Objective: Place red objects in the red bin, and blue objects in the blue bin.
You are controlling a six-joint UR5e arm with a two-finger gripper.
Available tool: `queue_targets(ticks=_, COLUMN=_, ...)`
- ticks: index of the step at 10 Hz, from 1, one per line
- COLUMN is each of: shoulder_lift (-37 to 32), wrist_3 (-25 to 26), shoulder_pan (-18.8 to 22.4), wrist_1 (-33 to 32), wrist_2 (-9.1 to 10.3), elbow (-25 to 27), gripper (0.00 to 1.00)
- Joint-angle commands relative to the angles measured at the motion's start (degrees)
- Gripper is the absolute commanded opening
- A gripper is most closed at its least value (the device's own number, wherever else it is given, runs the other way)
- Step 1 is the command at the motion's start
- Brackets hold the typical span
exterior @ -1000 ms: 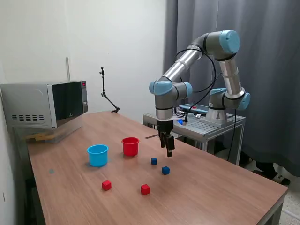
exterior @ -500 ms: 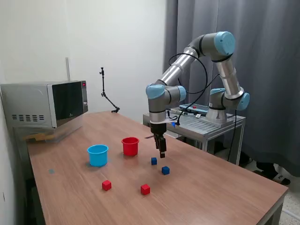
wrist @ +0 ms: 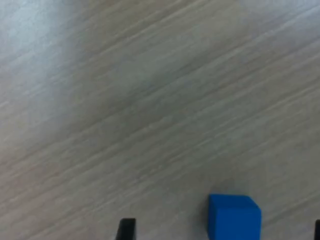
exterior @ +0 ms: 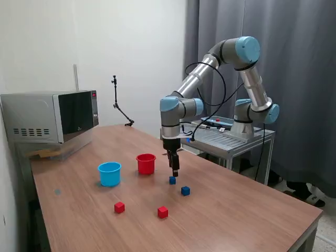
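Wood-grain bench (exterior: 236,210) carries all task items. Pincer (exterior: 174,171) hangs just above the blue cube (exterior: 172,180) nearest the red cup (exterior: 146,164), fingers pointing down. Wrist view: same blue cube (wrist: 234,216) sits on bare bench between two dark fingertips (wrist: 126,229), w/ clear gap to the fingertip in view; jaws stand apart, nothing gripped.

Second blue cube (exterior: 185,190) lies near the first, toward the exterior view's right and nearer the cam. Two red cubes rest closer to the bench front edge: one (exterior: 163,212) near the second blue cube, the other (exterior: 119,207) toward the exterior view's left, in front of the light blue cup (exterior: 109,174). Both cups upright, side by side but apart, light blue one on the exterior view's left. Cup contents not visible from this angle.

Microwave (exterior: 52,116) at bench far-left corner.
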Motion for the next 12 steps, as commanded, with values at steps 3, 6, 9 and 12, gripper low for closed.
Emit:
queue_targets(ticks=3, shoulder_lift=1.28, wrist_3=-0.78, shoulder_pan=-0.05, wrist_1=-0.72, wrist_2=0.08, elbow=-0.42, gripper=1.00)
queue_targets(ticks=6, shoulder_lift=1.89, wrist_3=-1.84, shoulder_pan=0.21, wrist_1=-2.12, wrist_2=0.08, elbow=-0.42, gripper=1.00)
queue_targets(ticks=9, shoulder_lift=3.20, wrist_3=-2.10, shoulder_pan=0.48, wrist_1=-2.13, wrist_2=0.08, elbow=-0.77, gripper=1.00)
queue_targets(ticks=12, shoulder_lift=3.30, wrist_3=-2.10, shoulder_pan=0.65, wrist_1=-2.04, wrist_2=0.08, elbow=-0.68, gripper=1.00)
